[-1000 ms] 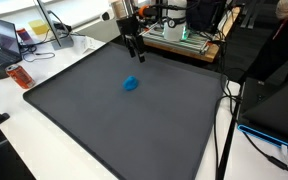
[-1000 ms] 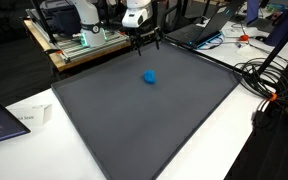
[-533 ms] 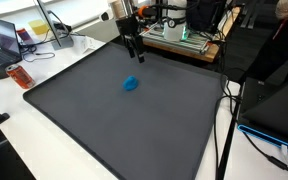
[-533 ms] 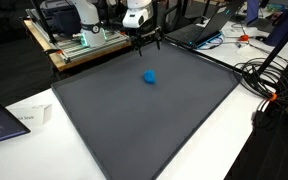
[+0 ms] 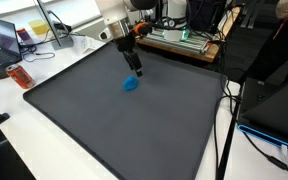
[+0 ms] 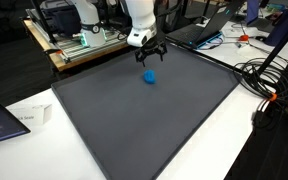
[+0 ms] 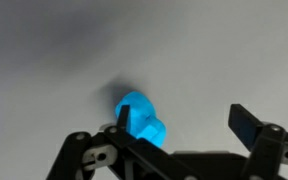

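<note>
A small blue lump (image 5: 131, 84) lies on the dark grey mat (image 5: 134, 130), toward its far side; it also shows in the other exterior view as the blue lump (image 6: 150, 76). My gripper (image 5: 136, 68) hangs just above and slightly behind it, jaws wide apart and empty; the gripper (image 6: 148, 55) is also seen from the other side. In the wrist view the blue lump (image 7: 140, 118) sits by the left finger (image 7: 117, 112), off the midline of the gripper (image 7: 179, 118). The right finger (image 7: 244, 124) stands over bare mat.
The mat (image 6: 144, 120) covers a white table. A rack of electronics (image 5: 179, 35) stands behind the arm. A laptop (image 5: 6, 40) and an orange object (image 5: 20, 76) lie off the mat's edge. Cables (image 6: 269, 75) trail beside the mat.
The arm has swung forward and down from the mat's far edge toward the blue lump. The jaws have stayed open. The lump has not moved.
</note>
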`<state>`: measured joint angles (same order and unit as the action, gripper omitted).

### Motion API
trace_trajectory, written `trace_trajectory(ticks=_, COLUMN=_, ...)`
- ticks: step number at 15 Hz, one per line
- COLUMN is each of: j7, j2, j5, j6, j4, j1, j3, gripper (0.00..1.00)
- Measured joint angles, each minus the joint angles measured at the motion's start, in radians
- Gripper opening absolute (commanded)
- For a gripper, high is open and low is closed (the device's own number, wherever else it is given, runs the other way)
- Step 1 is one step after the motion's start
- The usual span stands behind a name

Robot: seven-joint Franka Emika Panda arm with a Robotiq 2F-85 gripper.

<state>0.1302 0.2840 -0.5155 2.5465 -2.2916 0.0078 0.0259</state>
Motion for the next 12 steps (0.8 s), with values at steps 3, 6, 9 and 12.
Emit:
trace_trajectory(ticks=3, j7=0.003, j2=0.062, j5=0.001, j6=0.041, j4=0.018, j1=-0.01, j3=-0.002, gripper=1.0)
trace_trajectory(ticks=6, j7=-0.014, j2=0.097, j5=-0.002, j6=0.066, j4=0.025, j1=-0.033, j3=0.008, gripper=1.0)
trace_trajectory(ticks=9, j7=-0.073, j2=0.115, j5=-0.039, j6=0.081, j4=0.028, j1=-0.079, j3=0.039, gripper=1.0)
trace_trajectory(ticks=12, j7=-0.208, j2=0.125, j5=-0.144, j6=0.089, j4=0.029, j1=-0.148, j3=0.089, gripper=1.0)
